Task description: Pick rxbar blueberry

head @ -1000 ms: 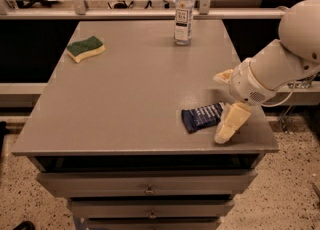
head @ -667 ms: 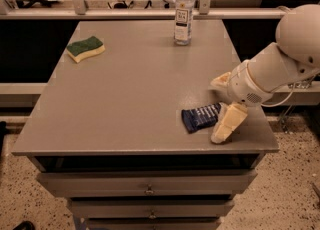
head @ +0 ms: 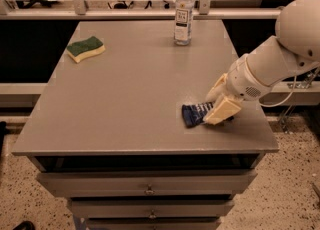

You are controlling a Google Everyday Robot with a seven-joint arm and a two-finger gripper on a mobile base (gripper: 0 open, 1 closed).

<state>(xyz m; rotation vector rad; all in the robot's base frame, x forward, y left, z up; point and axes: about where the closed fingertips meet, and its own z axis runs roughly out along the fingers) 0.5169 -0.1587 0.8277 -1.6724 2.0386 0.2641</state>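
Gripper (head: 209, 109) hangs low over the 4 o'clock part of the grey table (head: 125, 99). Its two cream fingers (head: 222, 111) are closing, straddling the right end of the rxbar blueberry (head: 194, 114), which lies flat on the tabletop near the front edge. The white arm (head: 270, 64) reaches in from 2 o'clock. A water bottle (head: 183, 14) stands upright at 1 o'clock near the back edge. A green-and-yellow sponge (head: 86, 48) lies at 10 o'clock.

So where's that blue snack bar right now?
In the camera view, the rxbar blueberry lies flat near the front right corner of the table, at the tip of the gripper, far from the sponge and the water bottle.
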